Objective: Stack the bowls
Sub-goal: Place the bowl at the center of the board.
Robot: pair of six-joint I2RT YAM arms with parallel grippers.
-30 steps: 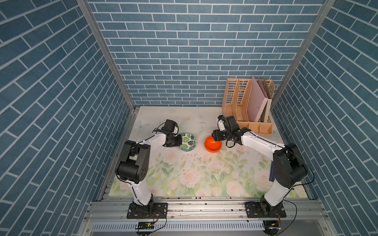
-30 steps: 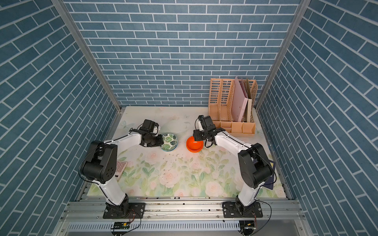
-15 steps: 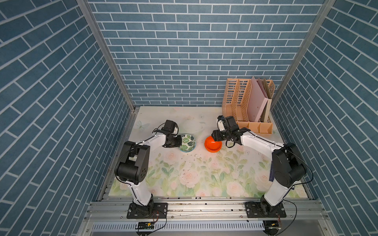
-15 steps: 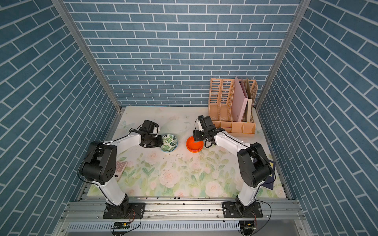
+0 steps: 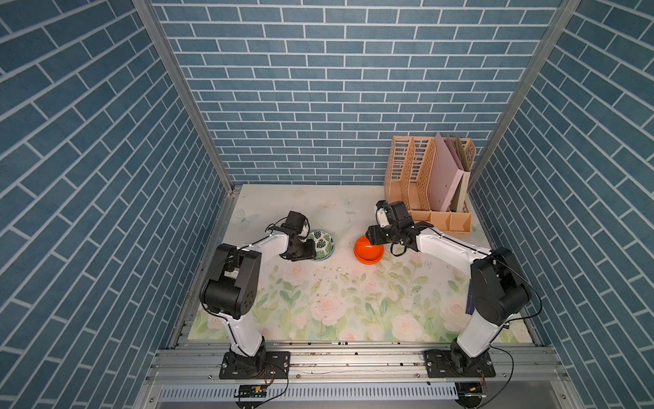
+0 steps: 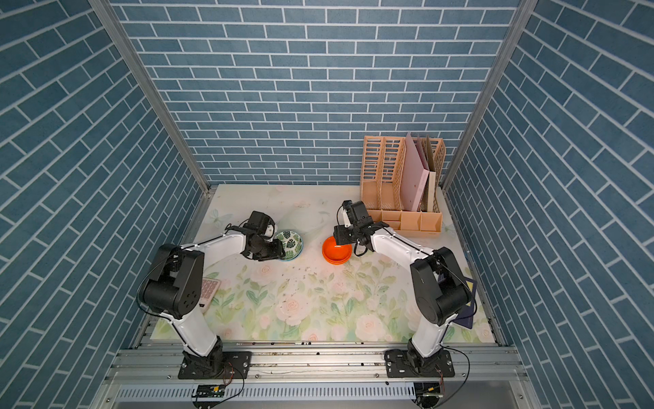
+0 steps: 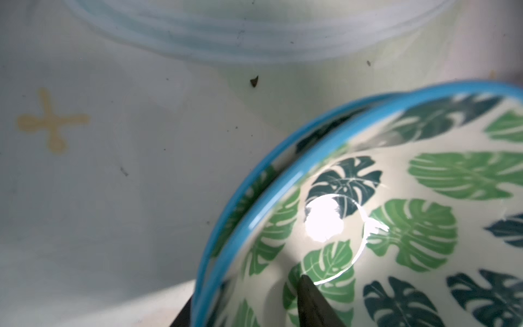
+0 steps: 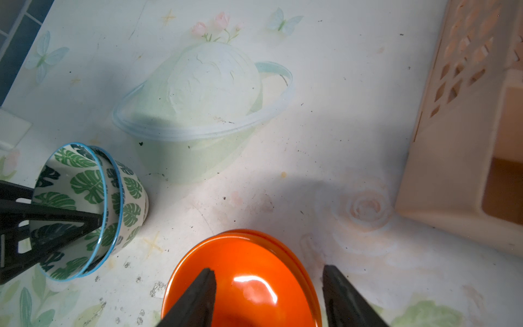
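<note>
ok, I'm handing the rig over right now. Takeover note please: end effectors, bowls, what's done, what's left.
Left end effector: open, straddling the rim of the leaf bowls, one finger inside.
Right end effector: open, one finger over the orange bowls, one outside; no grip.
Bowls: two pairs side by side, not touching.
Done: leaf bowl in leaf bowl, upper one looks tilted; orange bowl in orange bowl.
Left: join both pairs into one stack.

No legible text, no labels, brands, numbers or signs
</note>
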